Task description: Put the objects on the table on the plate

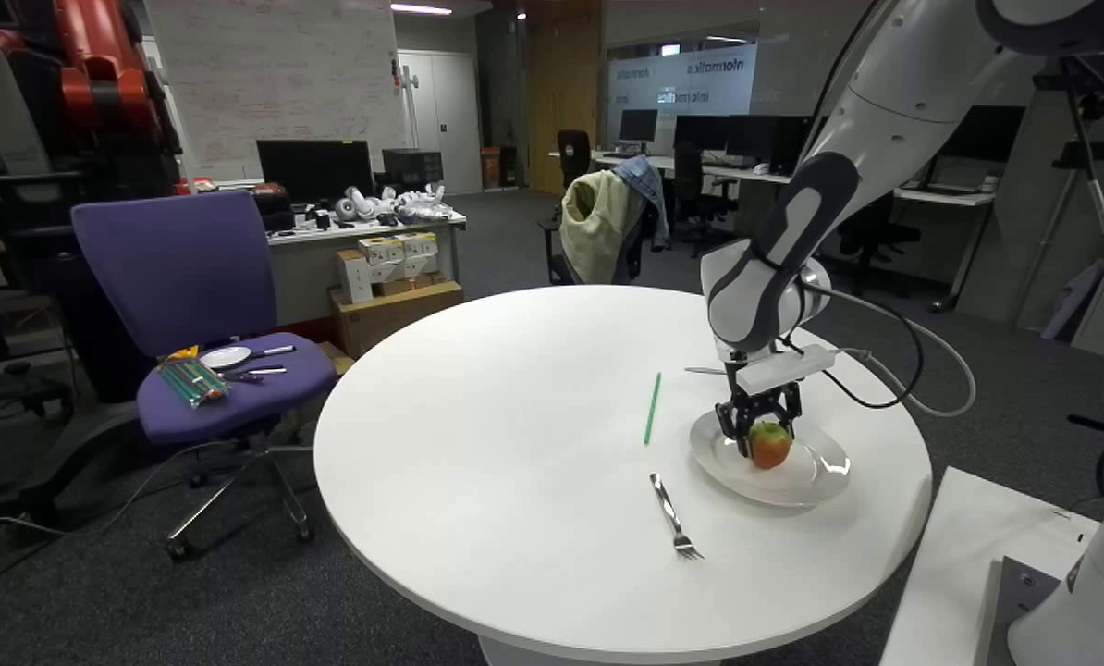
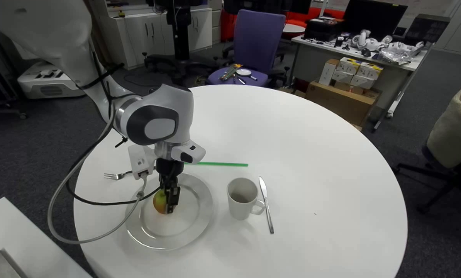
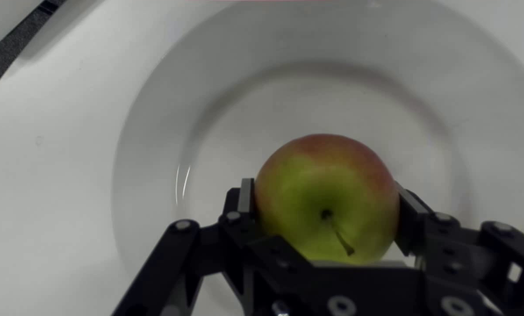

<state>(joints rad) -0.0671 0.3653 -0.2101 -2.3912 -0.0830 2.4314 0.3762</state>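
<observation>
A red and green apple is between the fingers of my gripper, over the middle of the white plate. In the wrist view both finger pads press the sides of the apple, stem facing the camera. The apple is at or just above the plate; I cannot tell which. A green stick, a fork and a knife lie on the table beside the plate. A white mug stands upright between plate and knife; the arm hides it in an exterior view.
The round white table holds everything. The robot's base stands on a white side table near the plate. Cables hang from the arm beside the plate. A purple chair with loose items on its seat stands beyond the table.
</observation>
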